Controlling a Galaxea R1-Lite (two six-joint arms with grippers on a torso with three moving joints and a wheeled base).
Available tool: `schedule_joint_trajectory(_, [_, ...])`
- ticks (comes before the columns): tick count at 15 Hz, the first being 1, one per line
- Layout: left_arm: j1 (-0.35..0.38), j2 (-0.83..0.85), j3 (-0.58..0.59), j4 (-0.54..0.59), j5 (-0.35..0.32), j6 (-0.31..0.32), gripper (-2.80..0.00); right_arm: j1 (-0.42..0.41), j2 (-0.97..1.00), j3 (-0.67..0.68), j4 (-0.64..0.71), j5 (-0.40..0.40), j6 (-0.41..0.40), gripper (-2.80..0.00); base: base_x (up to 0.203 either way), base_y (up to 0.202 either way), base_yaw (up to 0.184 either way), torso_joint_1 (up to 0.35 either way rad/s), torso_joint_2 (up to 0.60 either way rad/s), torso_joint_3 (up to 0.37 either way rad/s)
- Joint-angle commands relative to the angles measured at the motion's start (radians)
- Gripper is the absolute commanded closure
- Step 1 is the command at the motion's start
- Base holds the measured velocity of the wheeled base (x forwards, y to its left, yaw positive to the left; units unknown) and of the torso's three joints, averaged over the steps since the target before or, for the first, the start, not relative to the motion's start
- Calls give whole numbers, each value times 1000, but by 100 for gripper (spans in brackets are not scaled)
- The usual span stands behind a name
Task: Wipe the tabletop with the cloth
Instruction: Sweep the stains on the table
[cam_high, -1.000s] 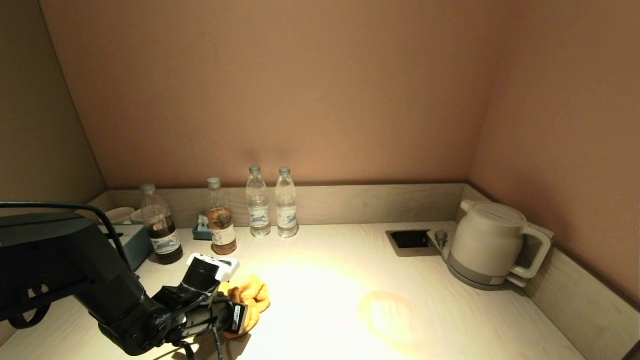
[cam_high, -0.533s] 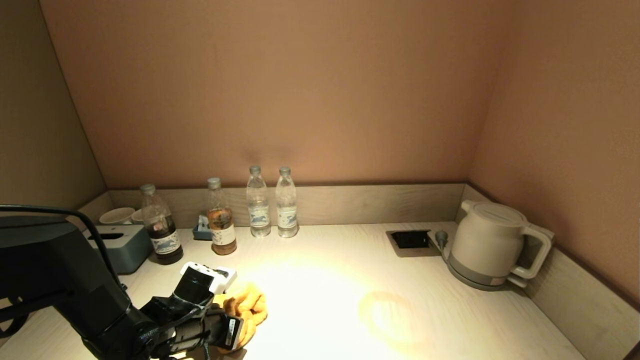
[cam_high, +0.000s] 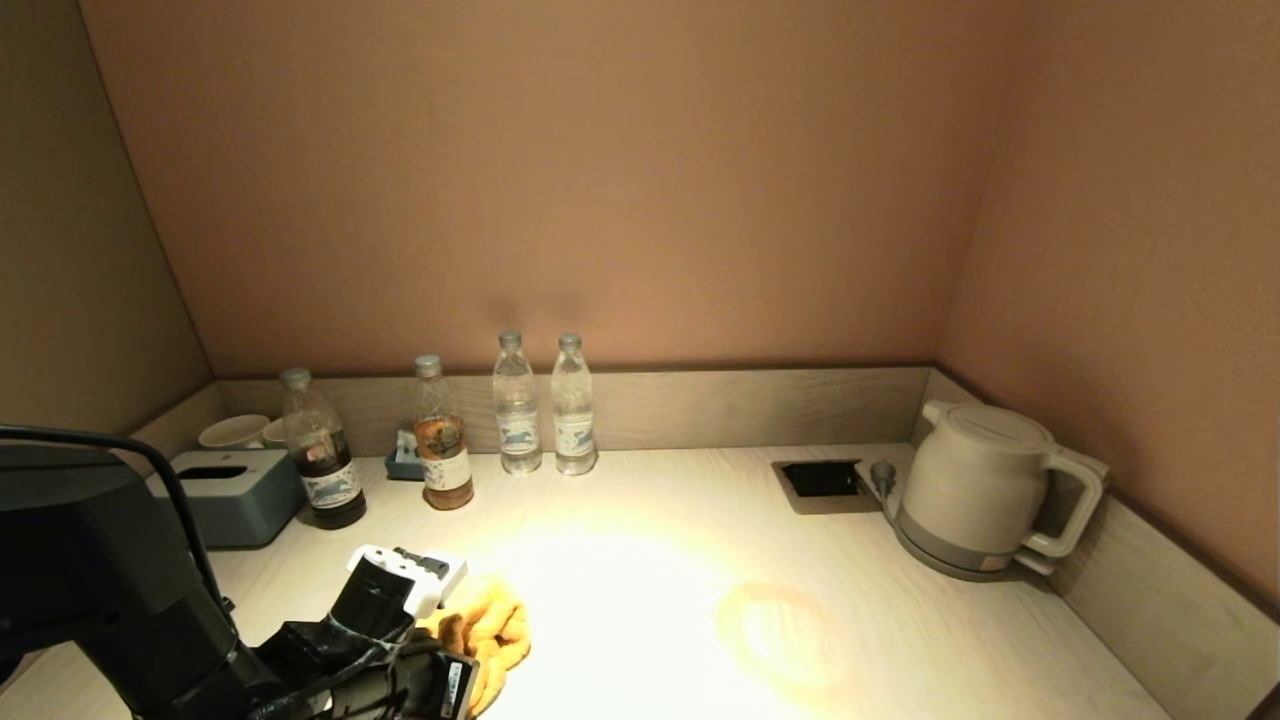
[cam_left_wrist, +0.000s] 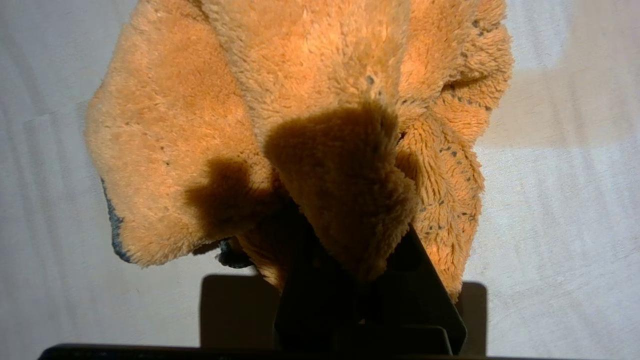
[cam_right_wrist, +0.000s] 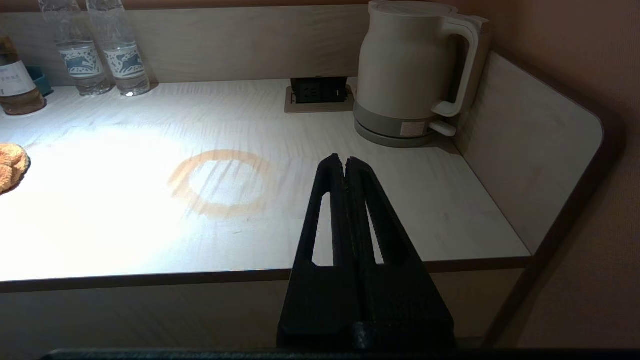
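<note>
Cloth (cam_high: 490, 635), orange and fluffy, lies bunched at the lower left of the head view on the pale wood-grain surface (cam_high: 700, 520), its fold clamped in the left claw (cam_left_wrist: 357, 280). An orange ring stain (cam_high: 775, 635) marks the surface to the right of the cloth. Farther right stands a cream kettle (cam_high: 980, 490). The right claw (cam_right_wrist: 345, 167) hangs before the surface's front edge, fingers pressed together.
</note>
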Motion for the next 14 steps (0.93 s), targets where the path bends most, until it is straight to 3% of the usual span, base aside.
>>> schedule_joint_trajectory(1, [-1,-13,19,-7,0,-3,0,0,0,0,0,0,0,0,0,0,0,0,0,0])
schedule_joint_trajectory(8, [-20,-4,5,-37,11,0,0,0,0,0,0,0,0,0,0,0,0,0,0,0])
schedule_joint_trajectory(14, [-117,5,-34,-38,9,40,0,0,0,0,0,0,0,0,0,0,0,0,0,0])
